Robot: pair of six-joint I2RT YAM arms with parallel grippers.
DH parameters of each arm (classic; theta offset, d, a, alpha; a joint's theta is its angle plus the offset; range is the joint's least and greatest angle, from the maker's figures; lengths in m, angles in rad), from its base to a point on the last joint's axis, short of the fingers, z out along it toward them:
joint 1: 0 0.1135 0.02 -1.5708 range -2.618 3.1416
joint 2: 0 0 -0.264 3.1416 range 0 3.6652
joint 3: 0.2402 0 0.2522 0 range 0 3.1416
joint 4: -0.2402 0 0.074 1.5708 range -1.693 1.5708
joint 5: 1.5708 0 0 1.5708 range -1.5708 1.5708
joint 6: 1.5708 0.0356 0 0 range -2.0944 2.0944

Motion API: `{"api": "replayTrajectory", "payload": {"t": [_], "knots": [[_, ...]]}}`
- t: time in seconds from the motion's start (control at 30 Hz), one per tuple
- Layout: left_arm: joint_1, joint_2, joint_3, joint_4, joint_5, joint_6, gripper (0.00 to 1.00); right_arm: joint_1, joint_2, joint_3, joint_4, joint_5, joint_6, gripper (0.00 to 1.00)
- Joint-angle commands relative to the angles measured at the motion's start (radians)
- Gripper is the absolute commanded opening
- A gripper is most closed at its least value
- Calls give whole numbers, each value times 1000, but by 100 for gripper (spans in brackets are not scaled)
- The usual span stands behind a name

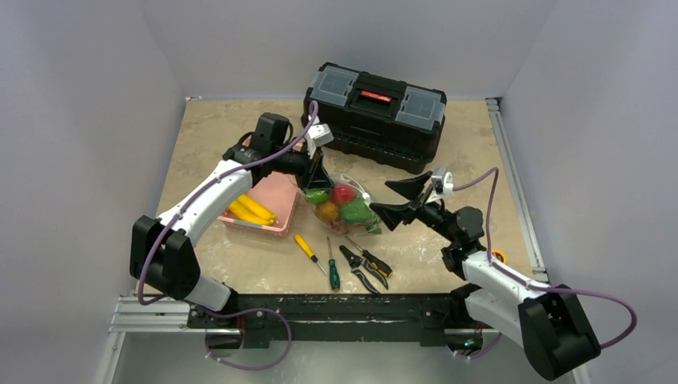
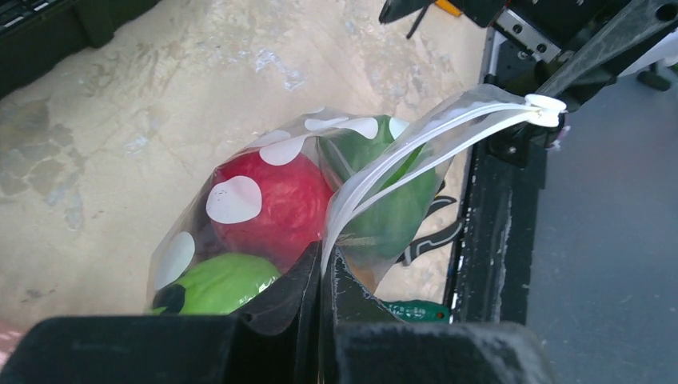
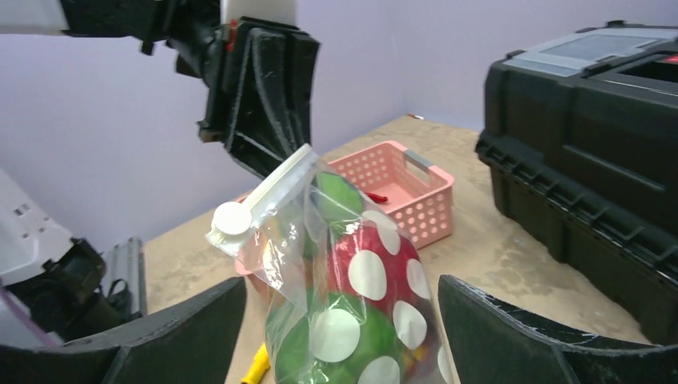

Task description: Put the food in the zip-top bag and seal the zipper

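Here left fingers (image 2: pixel 276 324) hide a corner of the zip-top bag (image 2: pixel 240 200).

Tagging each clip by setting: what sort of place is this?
Probably a lab robot bench, not a kitchen: plain walls box in the table, with a toolbox and toy food in a bag.

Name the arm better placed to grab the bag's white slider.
Likely right: right claw, open, flanks the dotted transparent bag beneath the white slider; left claw is shut on the zipper.
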Motion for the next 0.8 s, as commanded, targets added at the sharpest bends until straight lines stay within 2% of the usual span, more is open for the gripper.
{"api": "replayTrajectory", "payload": {"t": [0.0,0.13,0.3,0.47,0.53,0.63,0.7,0.77], "knots": [[9,16,66,38,127,-86,0,-5,52,10,151,-96,32,89],[12,27,71,48,165,-101,0,-4,121,31,241,-119,54,88],[15,28,67,54,165,-109,0,-5,152,32,271,-121,79,85],[15,29,70,53,166,-110,0,-5,174,58,227,-64,103,73],[15,33,73,44,157,-105,0,-5,201,90,224,-84,126,70],[15,37,80,36,155,-105,0,-4,254,142,247,-128,168,59],[15,35,84,35,146,-109,0,-5,294,169,287,-155,197,48],[14,28,82,37,130,-110,0,-4,337,180,352,-176,237,24]]}}
